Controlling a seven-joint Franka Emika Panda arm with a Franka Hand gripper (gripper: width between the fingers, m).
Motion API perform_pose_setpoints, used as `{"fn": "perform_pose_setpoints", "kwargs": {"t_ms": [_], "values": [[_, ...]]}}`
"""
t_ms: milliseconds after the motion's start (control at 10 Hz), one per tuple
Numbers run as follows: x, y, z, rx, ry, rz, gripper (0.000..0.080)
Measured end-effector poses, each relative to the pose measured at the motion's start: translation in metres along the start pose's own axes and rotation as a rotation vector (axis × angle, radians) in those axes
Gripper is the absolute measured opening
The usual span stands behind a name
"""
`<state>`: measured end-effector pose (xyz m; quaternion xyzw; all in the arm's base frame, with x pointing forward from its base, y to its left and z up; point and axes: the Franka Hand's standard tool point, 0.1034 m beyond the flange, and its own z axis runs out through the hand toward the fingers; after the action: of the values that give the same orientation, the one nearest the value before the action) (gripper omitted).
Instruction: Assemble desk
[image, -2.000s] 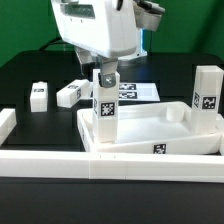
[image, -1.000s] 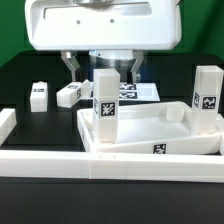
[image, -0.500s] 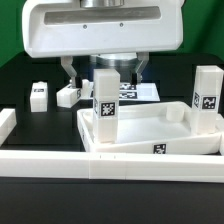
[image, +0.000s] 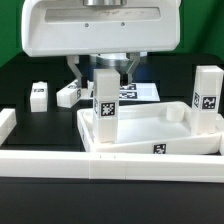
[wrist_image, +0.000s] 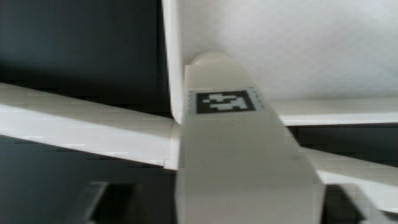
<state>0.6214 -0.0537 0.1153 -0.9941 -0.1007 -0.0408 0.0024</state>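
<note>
- Desk tray (image: 125, 142) lies on the black tabletop (image: 22, 78); one leg (image: 105, 108) (wrist_image: 235, 150) stands upright in its corner at the exterior view's left.
- I see the fingers (image: 77, 70) part-open astride that leg; nothing gripped.

Robotics lab, a bench-top test rig. A matte black counter (image: 25, 80) sits against a green backdrop, with a long white border rail (image: 110, 165) along its near edge. A bulky white robot gripper (image: 104, 85) fills the top of the exterior view. A flat marker board (image: 140, 92) covered in printed tags lies on the counter. Every white plastic desk part carries a black-white fiducial-style tag: the tray-like tabletop (image: 160, 130), the near upright leg (image: 105, 105), the far upright leg (image: 207, 92) and the small leg (image: 38, 94). The wrist view is shot from the arm itself, with the tag on the near upright leg (wrist_image: 226, 101) close up. It is an instrumented setup, not a home or shop.
</note>
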Motion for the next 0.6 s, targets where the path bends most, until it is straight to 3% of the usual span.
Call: {"fn": "perform_pose_setpoints", "kwargs": {"t_ms": [100, 600], "values": [[0.0, -0.0001, 0.0, 0.0, 0.0, 0.0, 0.0288], [0.0, -0.0002, 0.0, 0.002, 0.001, 0.067, 0.0288]]}}
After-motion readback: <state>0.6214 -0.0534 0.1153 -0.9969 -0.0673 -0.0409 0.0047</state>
